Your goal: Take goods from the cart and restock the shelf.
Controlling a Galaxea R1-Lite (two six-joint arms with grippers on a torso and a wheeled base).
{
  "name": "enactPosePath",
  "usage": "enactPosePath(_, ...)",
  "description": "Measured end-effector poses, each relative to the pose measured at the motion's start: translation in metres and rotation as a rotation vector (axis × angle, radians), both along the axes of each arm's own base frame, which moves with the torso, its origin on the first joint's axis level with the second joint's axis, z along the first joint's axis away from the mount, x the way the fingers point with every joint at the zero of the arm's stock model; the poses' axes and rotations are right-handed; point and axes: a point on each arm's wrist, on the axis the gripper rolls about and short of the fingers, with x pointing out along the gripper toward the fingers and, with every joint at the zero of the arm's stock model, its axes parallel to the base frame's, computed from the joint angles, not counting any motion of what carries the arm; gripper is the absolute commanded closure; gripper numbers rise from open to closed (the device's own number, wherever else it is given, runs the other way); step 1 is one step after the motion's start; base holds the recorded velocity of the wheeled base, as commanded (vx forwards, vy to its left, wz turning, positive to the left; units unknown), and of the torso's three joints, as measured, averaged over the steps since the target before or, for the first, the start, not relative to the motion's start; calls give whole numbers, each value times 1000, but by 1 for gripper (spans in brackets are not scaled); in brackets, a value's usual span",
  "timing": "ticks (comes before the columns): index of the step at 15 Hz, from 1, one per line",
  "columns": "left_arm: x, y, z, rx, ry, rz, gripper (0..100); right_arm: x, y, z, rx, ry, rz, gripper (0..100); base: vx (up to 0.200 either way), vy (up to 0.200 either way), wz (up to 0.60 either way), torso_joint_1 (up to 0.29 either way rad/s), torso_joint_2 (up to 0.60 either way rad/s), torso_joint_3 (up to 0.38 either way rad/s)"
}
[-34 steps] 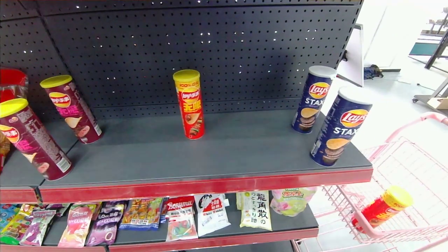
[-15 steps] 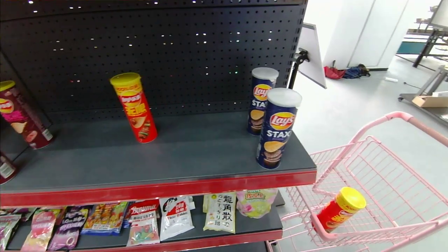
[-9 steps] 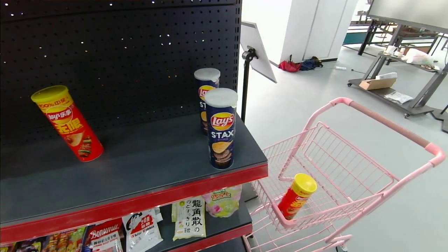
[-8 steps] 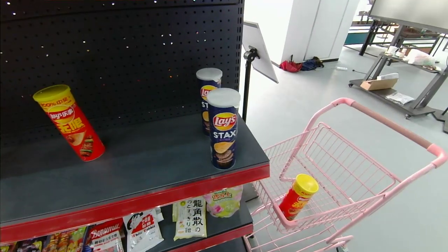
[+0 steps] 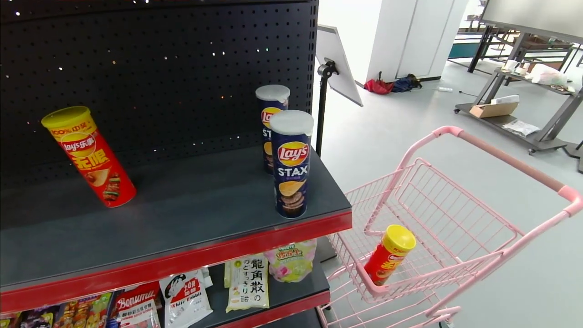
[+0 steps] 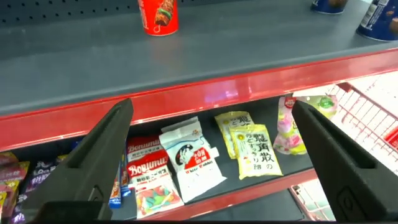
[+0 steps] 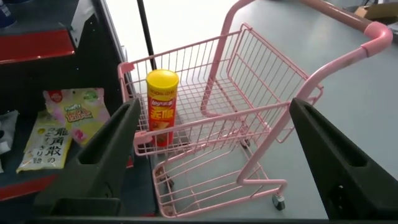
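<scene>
Pink cart holds a leaning red can; grasped off-centre by the wide-open, empty right gripper or left gripper, it could snag the wires.

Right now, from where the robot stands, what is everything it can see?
shelf: one, dark grey with a red edge, ahead
shelf chip can: one, red with a yellow lid, upright on the shelf
blue chip cans: two, dark blue with pale lids, at the shelf's right end, one behind the other
snack packets: several, mixed colours, lower shelf
cart: one, pink wire, right of the shelf
cart chip can: one, red with a yellow lid, leaning inside the cart
left gripper: black, open, facing the shelf
right gripper: black, open, facing the cart
</scene>
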Motion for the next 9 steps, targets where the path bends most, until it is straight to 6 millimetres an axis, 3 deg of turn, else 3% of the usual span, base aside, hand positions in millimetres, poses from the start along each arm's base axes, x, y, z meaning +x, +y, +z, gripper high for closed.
enactPosePath(9,0,0,0,0,-1,-1,0,0,0,0,3,0,-1,0,0,0,0,-144,370,222)
